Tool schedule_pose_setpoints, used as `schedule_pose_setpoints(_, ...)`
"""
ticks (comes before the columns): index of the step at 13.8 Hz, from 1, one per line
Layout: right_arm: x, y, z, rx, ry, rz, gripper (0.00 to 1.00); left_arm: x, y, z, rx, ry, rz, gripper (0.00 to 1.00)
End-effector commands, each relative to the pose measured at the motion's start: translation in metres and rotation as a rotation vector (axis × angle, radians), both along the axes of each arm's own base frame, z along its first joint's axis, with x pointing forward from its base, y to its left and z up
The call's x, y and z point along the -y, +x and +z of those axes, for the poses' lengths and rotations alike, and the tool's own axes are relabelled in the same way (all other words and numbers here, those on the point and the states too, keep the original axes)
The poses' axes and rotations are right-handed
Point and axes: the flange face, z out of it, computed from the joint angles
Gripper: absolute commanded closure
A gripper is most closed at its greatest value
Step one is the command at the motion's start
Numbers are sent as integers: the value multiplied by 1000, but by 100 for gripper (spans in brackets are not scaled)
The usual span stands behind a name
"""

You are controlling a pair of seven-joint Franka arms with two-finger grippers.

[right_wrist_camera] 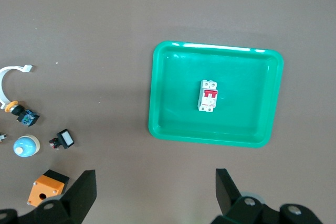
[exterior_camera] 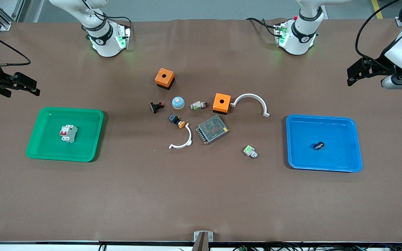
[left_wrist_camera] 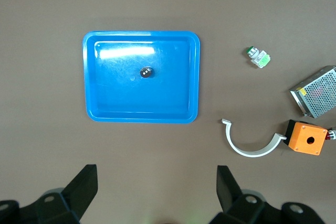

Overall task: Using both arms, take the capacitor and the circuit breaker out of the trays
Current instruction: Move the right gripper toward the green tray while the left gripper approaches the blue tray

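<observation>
The capacitor (exterior_camera: 319,145), a tiny black cylinder with a silvery end, lies in the blue tray (exterior_camera: 354,164) at the left arm's end of the table; it also shows in the left wrist view (left_wrist_camera: 145,72). The breaker (exterior_camera: 68,133), a pale block with red levers, lies in the green tray (exterior_camera: 33,146) at the right arm's end; it also shows in the right wrist view (right_wrist_camera: 208,96). My left gripper (exterior_camera: 354,75) is open and empty, raised beside the blue tray. My right gripper (exterior_camera: 30,86) is open and empty, raised beside the green tray.
Between the trays lie two orange boxes (exterior_camera: 164,78) (exterior_camera: 221,103), a metal mesh-topped box (exterior_camera: 212,129), two white arcs (exterior_camera: 251,102) (exterior_camera: 183,139), a blue dome (exterior_camera: 178,102), a black button with orange cap (exterior_camera: 177,120), a black-and-red switch part (exterior_camera: 156,106) and two small green-block parts (exterior_camera: 250,151).
</observation>
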Motion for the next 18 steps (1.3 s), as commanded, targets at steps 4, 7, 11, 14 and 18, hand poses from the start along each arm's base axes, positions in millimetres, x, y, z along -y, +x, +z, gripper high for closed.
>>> schedule_pose_setpoints(4, -2, -5, 5, 3, 23, -3, 0, -12, 1, 4, -6, 24, -1, 0)
schedule_pose_setpoints(7, -1, -3, 6, 10, 5, 11, 0, -38, 19, -22, -46, 26, 44, 0)
schedule_pose_setpoints(11, 25, 25, -12, -5, 1, -34, 0, -79, 39, -113, -39, 20, 128, 0)
schedule_pose_setpoints(14, 58, 55, -59, -12, 12, -93, 0, -84, 48, -192, -12, 12, 168, 0)
schedule_pose_setpoints(18, 90, 80, -132, -31, -20, -125, 0, -103, 67, -291, 3, -8, 193, 0)
